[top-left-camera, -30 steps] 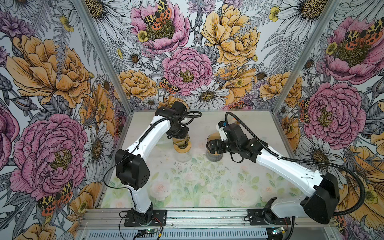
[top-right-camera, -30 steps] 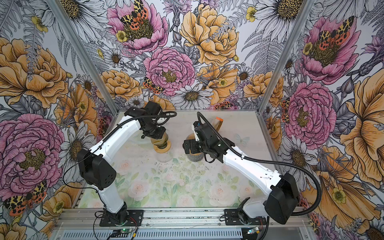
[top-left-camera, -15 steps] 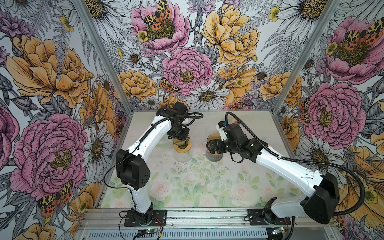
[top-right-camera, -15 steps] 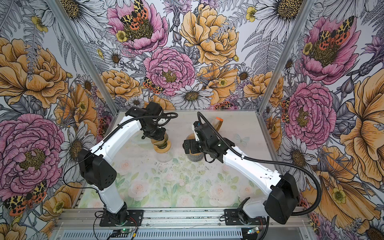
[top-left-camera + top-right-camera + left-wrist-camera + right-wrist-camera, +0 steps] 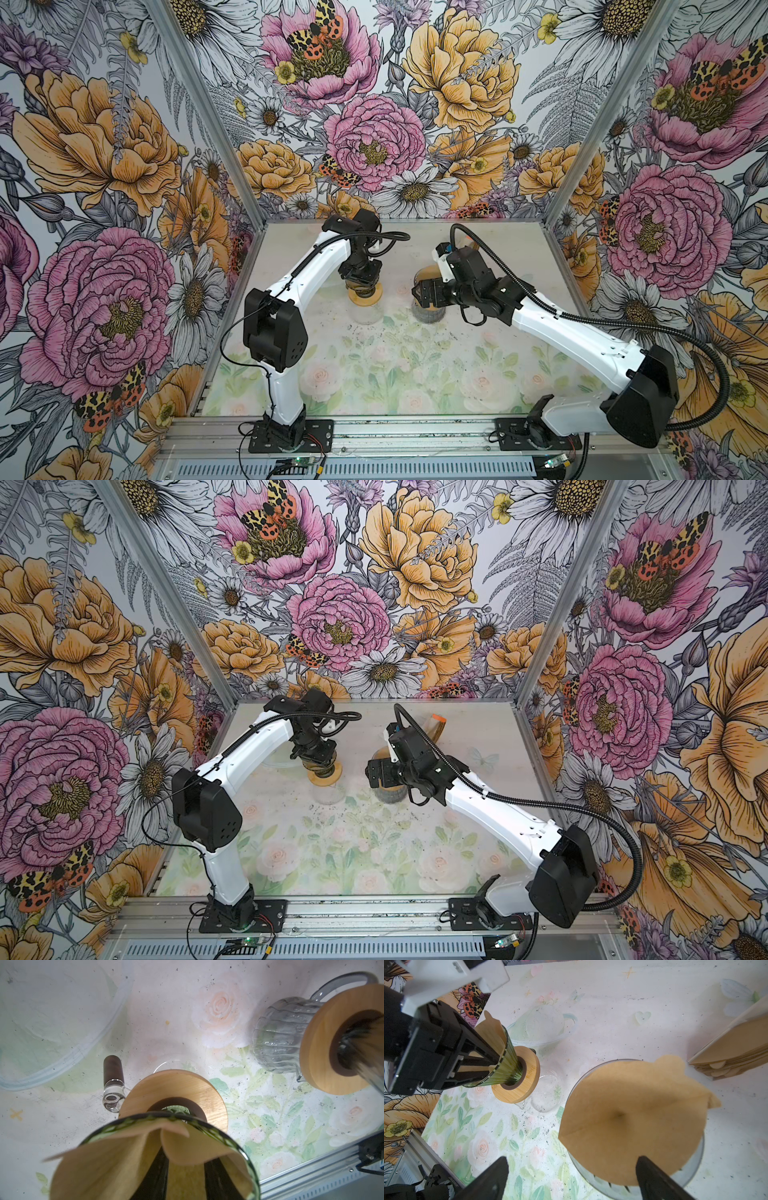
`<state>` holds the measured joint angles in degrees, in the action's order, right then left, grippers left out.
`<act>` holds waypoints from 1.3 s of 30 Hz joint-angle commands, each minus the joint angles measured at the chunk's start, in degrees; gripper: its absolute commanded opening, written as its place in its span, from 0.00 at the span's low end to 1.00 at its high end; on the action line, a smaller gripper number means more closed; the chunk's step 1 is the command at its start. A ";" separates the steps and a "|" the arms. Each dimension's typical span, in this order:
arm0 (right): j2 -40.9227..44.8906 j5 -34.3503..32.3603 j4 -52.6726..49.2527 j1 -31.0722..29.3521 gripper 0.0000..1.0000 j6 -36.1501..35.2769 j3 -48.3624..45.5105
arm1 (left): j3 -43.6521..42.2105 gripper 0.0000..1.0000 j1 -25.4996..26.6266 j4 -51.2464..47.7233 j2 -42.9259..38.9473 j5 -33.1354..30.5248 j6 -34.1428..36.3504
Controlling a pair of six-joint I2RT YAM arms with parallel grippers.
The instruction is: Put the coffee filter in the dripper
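The left pincer [image 5: 494, 1061] points down into the green dripper [image 5: 510, 1059]. Its two dark fingers [image 5: 158, 1167] stand a little apart with a narrow gap between them. A fold of the brown coffee filter [image 5: 108, 1159] curls over just in front of their tips, and I cannot tell whether either finger touches the paper. The filter sits inside the dripper, wrapped round the pincer, with one edge sticking out past the glass rim. Under the pincer the dripper rests by its wooden collar [image 5: 187, 1088] on a clear carafe [image 5: 548, 1093], which stands on the table [image 5: 374, 374]. The right pincer [image 5: 572, 1159] is spread wide and grips nothing. Directly below it a second filter [image 5: 633, 1115] lies opened out in a grey dripper [image 5: 693, 1159], and one finger of this pincer crosses the paper's near edge. Beyond the right pincer, well apart from it, a filter stack [image 5: 737, 1047] stands on the table.
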<state>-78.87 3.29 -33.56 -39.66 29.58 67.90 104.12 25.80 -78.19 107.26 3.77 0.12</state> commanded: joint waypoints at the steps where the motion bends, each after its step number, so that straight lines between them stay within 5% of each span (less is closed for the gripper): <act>1: -0.80 0.32 0.80 0.20 0.98 0.63 -0.05 | 2.07 0.31 -0.09 -0.03 -1.30 -1.40 -0.12; 14: -1.86 1.02 0.78 0.11 0.98 0.50 1.18 | 1.70 0.41 -0.90 -0.03 -5.57 -2.34 -0.91; 22: -2.08 1.26 0.78 0.11 0.98 0.45 1.36 | 1.24 0.26 -0.92 -0.11 -6.56 -2.18 -0.98; 39: -1.90 0.97 0.82 0.02 0.98 0.70 0.83 | 0.28 0.29 0.56 -0.21 -4.56 -0.17 -0.82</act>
<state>-80.42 4.34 -33.56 -39.68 29.58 67.85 103.55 26.04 -78.43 102.72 2.37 -0.67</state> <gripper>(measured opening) 0.977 0.285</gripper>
